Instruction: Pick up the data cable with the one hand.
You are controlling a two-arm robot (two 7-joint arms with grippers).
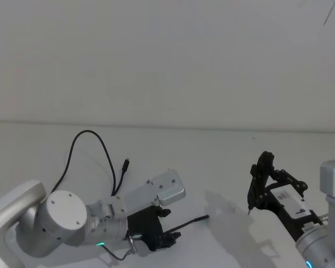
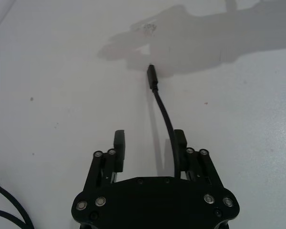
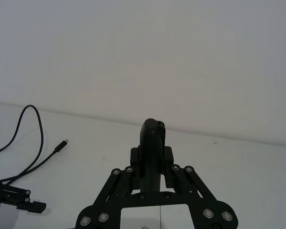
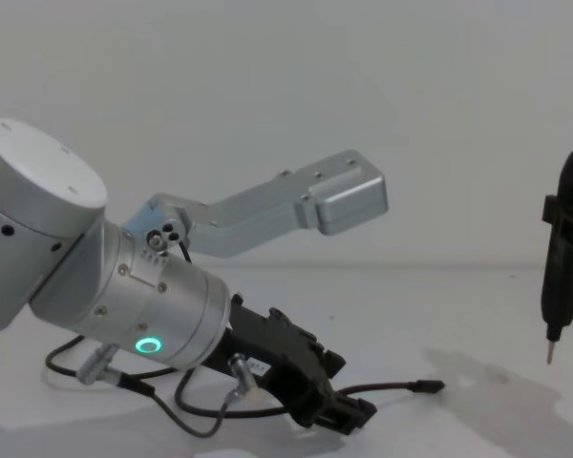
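Black cable (image 2: 163,110) lies slack on the white counter (image 2: 62,71). One stretch runs between the wide-open fingers of your left claw (image 2: 149,138), just beside one finger. Nothing is gripped or lifted yet, so you have closing and raising left. At four o'clock, your right claw (image 3: 152,160) clamps a pen-shaped tool (image 4: 565,248).

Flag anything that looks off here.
Data cable runs off-centre, beside one finger of the open left gripper, not midway. Right gripper hovers apart, shut on a pen-shaped tool.
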